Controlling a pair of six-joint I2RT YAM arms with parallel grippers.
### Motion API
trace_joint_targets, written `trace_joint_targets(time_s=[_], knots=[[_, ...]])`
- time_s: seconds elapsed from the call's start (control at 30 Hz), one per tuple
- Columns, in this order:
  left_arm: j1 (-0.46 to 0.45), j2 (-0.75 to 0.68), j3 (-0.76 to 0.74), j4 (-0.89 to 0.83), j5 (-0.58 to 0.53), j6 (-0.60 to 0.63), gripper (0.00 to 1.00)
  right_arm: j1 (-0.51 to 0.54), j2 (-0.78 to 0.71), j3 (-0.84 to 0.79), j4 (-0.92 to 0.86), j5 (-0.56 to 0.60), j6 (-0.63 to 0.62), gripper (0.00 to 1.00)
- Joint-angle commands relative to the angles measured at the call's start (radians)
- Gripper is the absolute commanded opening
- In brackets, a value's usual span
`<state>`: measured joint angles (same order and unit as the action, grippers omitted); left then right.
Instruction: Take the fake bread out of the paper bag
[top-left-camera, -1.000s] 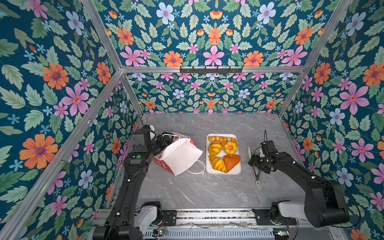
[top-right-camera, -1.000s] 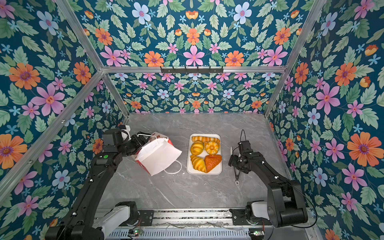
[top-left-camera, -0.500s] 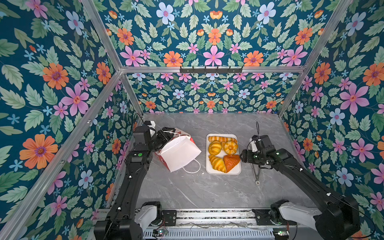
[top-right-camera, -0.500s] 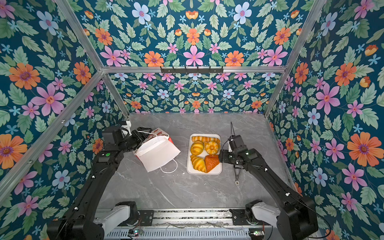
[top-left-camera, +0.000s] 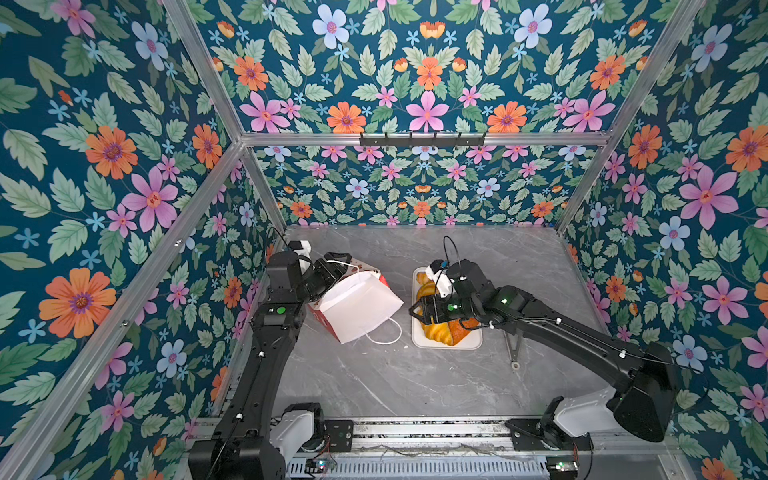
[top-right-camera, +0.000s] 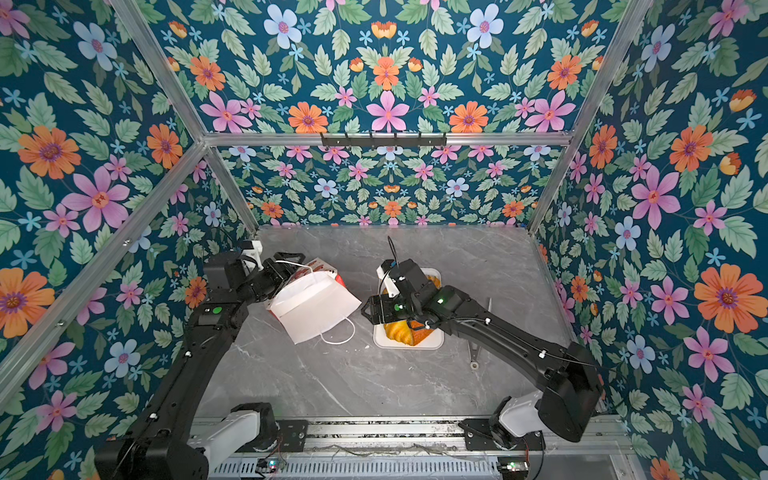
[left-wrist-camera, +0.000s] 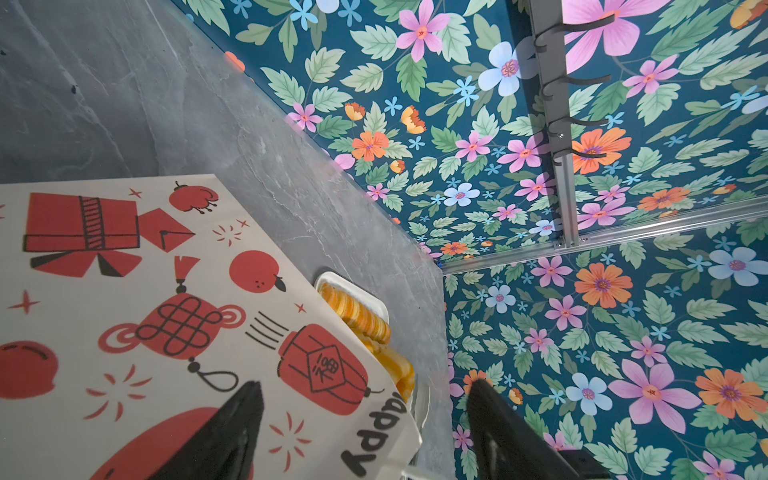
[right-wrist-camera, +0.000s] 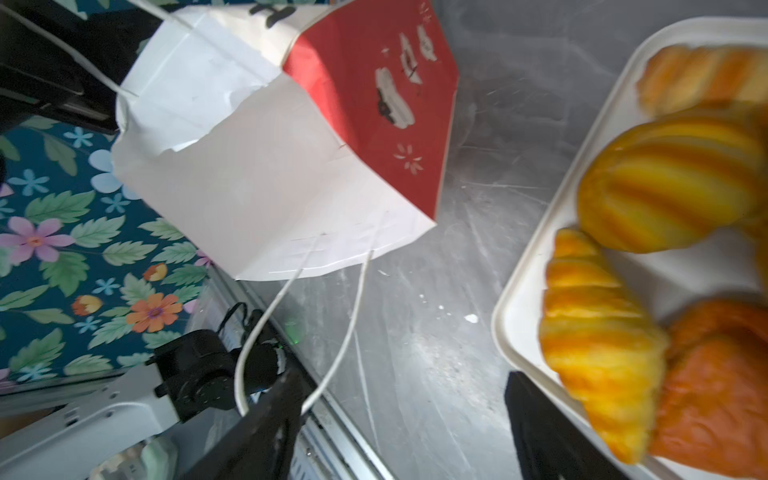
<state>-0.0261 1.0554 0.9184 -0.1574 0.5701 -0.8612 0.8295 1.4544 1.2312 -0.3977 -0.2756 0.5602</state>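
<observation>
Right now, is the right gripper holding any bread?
No, the right gripper stands open; the fake bread lies loose on the tray.

We saw a booth whose walls (top-left-camera: 428, 75) were papered in dark teal with pink, orange and pale blue flowers among green leaves. Aluminium bars (top-left-camera: 291, 139) framed the corners, and a black hook rack (top-left-camera: 422, 140) sat on the back bar. The desk (top-left-camera: 395, 382) was grey marbled and evenly lit.
</observation>
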Motion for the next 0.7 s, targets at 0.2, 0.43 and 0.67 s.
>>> trace_joint_targets(time_s=[0.2, 0.43, 0.67], knots=[[0.0, -0.001, -0.023, 0.08, 0.016, -0.022, 0.81, 0.056, 0.067, 0.025, 0.053, -0.11, 0.115, 0.77], [0.001, -0.002, -0.021, 0.085, 0.015, -0.024, 0.83, 0.079, 0.09, 0.015, 0.021, -0.145, 0.132, 0.75], [0.002, -0.005, -0.021, 0.087, 0.013, -0.027, 0.84, 0.101, 0.107, -0.011, 0.058, -0.216, 0.174, 0.73]])
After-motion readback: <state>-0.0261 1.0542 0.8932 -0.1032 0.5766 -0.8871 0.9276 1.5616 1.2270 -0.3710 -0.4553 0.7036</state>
